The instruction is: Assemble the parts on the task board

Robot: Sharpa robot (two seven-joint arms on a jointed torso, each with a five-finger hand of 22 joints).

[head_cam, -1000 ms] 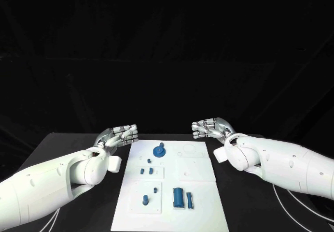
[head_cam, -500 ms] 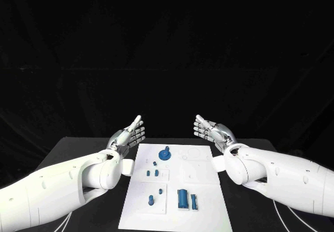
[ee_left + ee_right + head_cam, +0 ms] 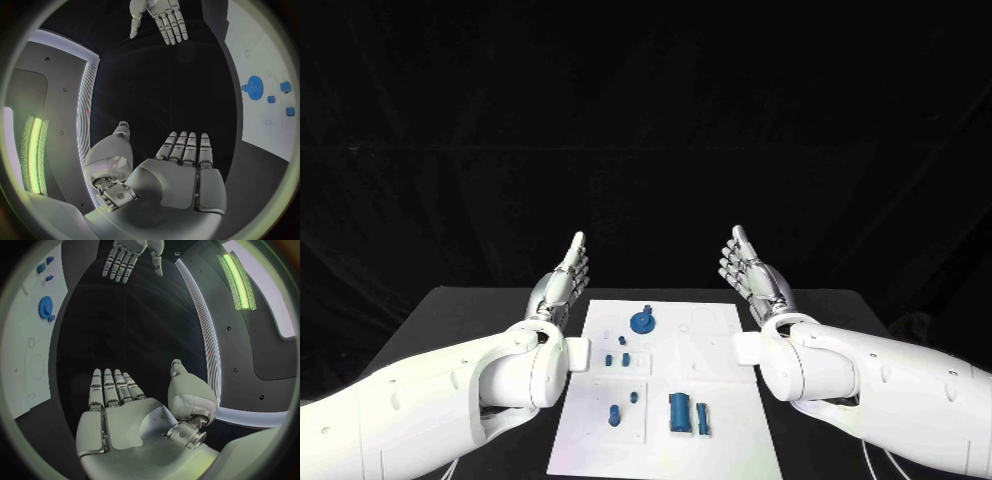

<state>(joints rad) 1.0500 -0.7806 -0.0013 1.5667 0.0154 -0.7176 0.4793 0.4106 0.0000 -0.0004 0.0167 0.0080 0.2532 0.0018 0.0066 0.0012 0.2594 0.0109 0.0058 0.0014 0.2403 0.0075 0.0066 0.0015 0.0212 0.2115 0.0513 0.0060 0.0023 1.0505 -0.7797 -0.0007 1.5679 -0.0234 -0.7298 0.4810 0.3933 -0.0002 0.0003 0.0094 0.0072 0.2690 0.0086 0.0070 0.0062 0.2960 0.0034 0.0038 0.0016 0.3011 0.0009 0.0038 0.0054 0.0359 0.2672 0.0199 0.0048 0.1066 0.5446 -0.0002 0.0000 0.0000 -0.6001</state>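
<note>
Above the table [image 3: 473, 310], flat upright hands [image 3: 560, 280]

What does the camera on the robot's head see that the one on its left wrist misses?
Only the head view takes in the whole task board, including the two long blue parts lying near its close end, and both white arms. Only the left wrist view looks from behind the left hand, showing its palm with fingers held straight. Both show the right hand raised and holding nothing, the round blue gear-like part and the black table.
</note>
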